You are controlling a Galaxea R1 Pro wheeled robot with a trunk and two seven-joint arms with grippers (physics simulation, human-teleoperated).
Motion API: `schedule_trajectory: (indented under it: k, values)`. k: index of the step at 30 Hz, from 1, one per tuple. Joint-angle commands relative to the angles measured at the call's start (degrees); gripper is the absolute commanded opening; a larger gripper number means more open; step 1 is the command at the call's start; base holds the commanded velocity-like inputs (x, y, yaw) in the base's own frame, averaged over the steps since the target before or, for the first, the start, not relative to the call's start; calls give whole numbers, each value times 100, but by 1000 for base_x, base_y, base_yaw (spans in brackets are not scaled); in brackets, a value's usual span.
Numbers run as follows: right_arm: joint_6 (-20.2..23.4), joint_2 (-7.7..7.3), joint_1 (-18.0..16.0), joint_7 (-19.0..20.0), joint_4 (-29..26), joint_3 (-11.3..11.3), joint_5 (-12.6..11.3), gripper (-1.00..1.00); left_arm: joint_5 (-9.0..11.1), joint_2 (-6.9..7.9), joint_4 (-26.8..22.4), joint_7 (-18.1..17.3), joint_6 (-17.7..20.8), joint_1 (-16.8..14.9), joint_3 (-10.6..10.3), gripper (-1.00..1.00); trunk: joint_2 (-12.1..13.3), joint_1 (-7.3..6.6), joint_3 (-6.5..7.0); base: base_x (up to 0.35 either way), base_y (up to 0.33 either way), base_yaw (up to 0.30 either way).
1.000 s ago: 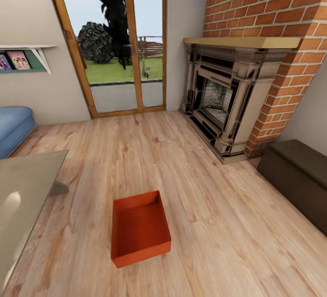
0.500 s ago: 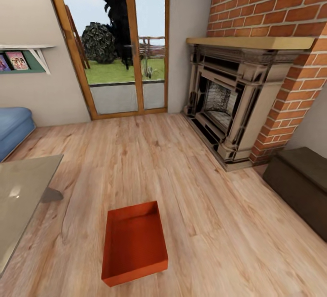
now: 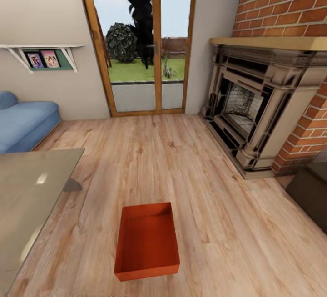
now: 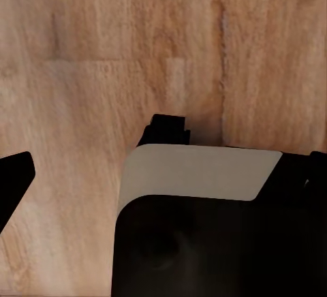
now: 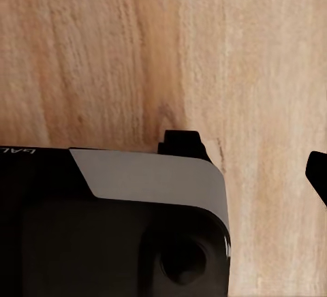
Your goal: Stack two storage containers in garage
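Observation:
One orange-red storage container (image 3: 147,241) lies open side up on the living room's light wood-plank floor, low in the head view and a little left of centre. Nothing is inside it. The left gripper (image 4: 163,174) hangs over bare planks with a black fingertip (image 4: 13,184) far out to one side, so it stands open and holds nothing. The right gripper (image 5: 163,174) also faces bare planks, one fingertip (image 5: 319,174) at the picture's edge, open and holding nothing. A black and grey part of the robot covers the lower half of both wrist views. The garage is out of view.
A glass-topped table (image 3: 27,188) stands at the left, close to the container. Behind it is a blue sofa (image 3: 25,122). The wood-framed glass doors (image 3: 143,42) are straight ahead, the brick fireplace (image 3: 254,106) at the right, a dark low cabinet (image 3: 313,192) at the right edge.
The whole head view has swung to the left: doors, fireplace and sofa have slid right in the picture. The container lies where it was on the planks.

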Motion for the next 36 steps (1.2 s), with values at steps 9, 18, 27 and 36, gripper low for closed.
schedule_trajectory:
  k: [9, 18, 27, 36]
  values:
    - [-29, 5, -6, -4, 18, 48, -49, 100, 38, -2, -3, 15, 18, -3, -6, 100, -2, 0, -4, 0, 0, 269]
    - [-38, 5, -6, -4, 18, 46, -49, 100, 38, 0, -3, 15, 18, -3, -2, 100, -2, 0, -4, 126, 0, 127]
    - [-38, 5, -4, -4, 18, 45, -49, 100, 38, 1, -3, 15, 18, -3, -2, 100, -2, 0, -4, 312, 0, 1]
    - [-38, 5, -5, -4, 18, 46, -49, 100, 38, 7, -3, 15, 18, -3, 1, 100, -2, 0, -4, 150, 0, 0]
